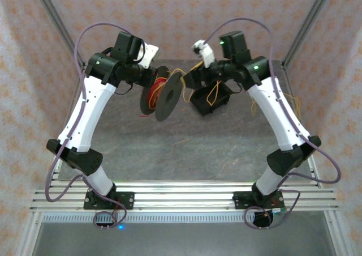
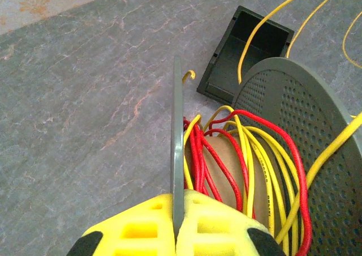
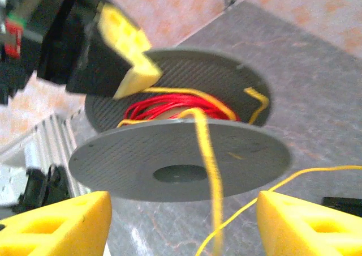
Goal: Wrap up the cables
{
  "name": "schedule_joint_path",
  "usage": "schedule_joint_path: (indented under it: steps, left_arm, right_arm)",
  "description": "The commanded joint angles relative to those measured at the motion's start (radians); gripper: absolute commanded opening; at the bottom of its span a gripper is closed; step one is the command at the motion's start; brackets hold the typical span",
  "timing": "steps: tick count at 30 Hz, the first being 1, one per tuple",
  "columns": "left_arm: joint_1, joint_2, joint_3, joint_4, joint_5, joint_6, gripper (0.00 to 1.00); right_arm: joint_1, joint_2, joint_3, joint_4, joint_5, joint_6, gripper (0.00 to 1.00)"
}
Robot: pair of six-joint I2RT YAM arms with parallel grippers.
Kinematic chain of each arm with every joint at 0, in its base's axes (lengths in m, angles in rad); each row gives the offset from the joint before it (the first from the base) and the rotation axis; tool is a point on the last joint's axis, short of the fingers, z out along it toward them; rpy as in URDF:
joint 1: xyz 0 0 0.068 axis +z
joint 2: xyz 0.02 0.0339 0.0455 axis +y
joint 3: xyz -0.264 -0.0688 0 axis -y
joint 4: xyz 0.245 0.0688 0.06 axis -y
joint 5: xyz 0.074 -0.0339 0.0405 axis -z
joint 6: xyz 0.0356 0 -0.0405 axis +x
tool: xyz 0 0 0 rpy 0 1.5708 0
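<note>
Grey perforated spool [image 1: 167, 94] carries several turns of red and yellow cables [image 2: 237, 154] on its core (partly wound). Left gripper [image 2: 177, 213] clamps spool's flange rim. Right gripper [image 3: 182, 216], in front of spool, jaws wide, grips nothing; loose yellow tail [image 3: 205, 148] left to wind.

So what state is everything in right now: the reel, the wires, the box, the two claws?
Spool: held up by one rim, partly wound.
Red cable: wound on the spool.
Yellow cable: partly wound, the rest trailing loose.
Black box: open-topped, yellow cable running into it.
Left gripper: shut on the spool's rim.
Right gripper: open, yellow cable hanging between its fingers, ungripped.
</note>
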Motion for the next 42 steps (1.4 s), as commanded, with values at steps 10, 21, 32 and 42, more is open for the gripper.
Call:
schedule_joint_path:
  steps: [10, 21, 32, 42]
  left_arm:
    - [0.009, -0.005, 0.072, 0.015, 0.03, -0.027, 0.0]
    - [0.011, -0.001, 0.094, 0.002, 0.054, -0.037, 0.0]
    - [0.01, -0.001, 0.111, -0.007, 0.074, -0.04, 0.0]
    - [0.048, -0.034, 0.159, -0.012, 0.26, -0.092, 0.0]
  right_arm:
    - [-0.287, -0.006, -0.028, -0.051, -0.094, 0.278, 0.6]
    - [-0.3, 0.103, -0.005, -0.178, -0.197, 0.178, 0.61]
    - [-0.297, 0.188, 0.016, -0.184, -0.262, 0.183, 0.42]
    - [-0.361, 0.27, 0.145, -0.19, 0.148, 0.369, 0.0]
